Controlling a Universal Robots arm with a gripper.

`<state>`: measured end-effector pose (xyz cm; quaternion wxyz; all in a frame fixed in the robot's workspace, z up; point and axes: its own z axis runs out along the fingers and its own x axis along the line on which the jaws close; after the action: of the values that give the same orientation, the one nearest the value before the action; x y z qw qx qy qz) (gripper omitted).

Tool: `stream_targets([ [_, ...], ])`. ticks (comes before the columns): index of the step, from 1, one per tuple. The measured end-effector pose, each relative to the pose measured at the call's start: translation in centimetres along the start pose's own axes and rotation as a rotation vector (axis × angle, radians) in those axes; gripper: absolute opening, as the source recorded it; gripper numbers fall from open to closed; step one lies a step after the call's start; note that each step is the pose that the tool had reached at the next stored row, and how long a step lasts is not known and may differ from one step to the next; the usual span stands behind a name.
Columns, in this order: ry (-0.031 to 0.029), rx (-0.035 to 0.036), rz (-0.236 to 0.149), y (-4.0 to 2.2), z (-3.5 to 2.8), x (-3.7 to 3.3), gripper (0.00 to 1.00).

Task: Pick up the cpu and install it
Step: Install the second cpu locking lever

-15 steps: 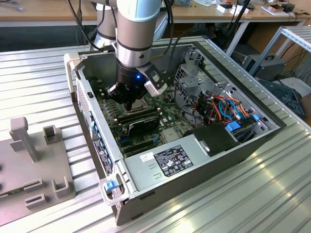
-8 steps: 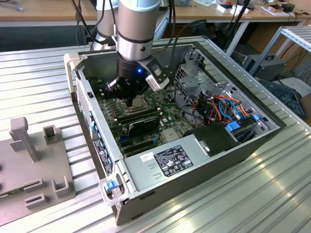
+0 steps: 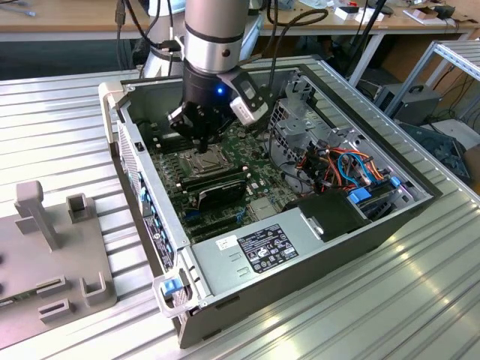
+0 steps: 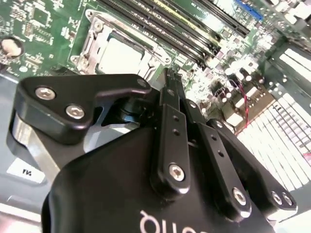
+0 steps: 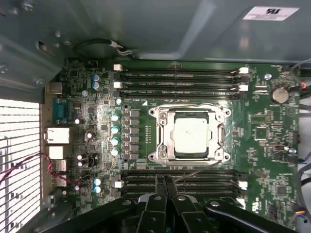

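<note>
The cpu (image 5: 192,136) lies flat in the socket (image 5: 190,134) on the motherboard (image 5: 272,145), its pale silver top showing inside the metal frame in both wrist views (image 4: 121,54). In the exterior view the socket (image 3: 201,159) sits near the middle of the board, inside the open case (image 3: 150,225), with the arm's wrist straight above it.

The gripper (image 5: 164,182) hangs over the memory slots (image 5: 180,178) just beside the socket, not over the chip itself. Its two fingers (image 4: 170,92) are pressed together with no gap, and nothing shows between them, so the jaws are clenched and empty. In the exterior view the gripper (image 3: 201,139) ends a little above the board, apart from the chip.

Judging by how things lie, the chip is already seated and the placing part of the task looks done. The frame around it seems to lie flat over the chip's edges, though from these angles I cannot tell whether it is latched or whether a lever is locked down. So the step in hand reads as the end of the install, with the fingers clear of the part.

Any further move calls for care: the slot clips and the row of capacitors (image 5: 115,135) stand close by, and the socket pins under the chip would not forgive a sideways push.
</note>
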<state>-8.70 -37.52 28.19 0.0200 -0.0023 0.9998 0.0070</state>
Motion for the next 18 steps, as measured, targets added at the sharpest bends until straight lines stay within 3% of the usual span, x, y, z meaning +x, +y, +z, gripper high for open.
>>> stream_targets([
  [3,0.0010,0.0022,0.001,0.01,-0.83,-0.26,0.11],
  [6,0.0041,0.0028,0.002,0.00,-0.84,-1.05,0.11],
  [13,0.0041,0.0028,0.002,-0.02,0.46,-1.15,0.11],
  [18,0.0041,0.0027,0.002,-0.04,1.79,-1.53,0.11],
])
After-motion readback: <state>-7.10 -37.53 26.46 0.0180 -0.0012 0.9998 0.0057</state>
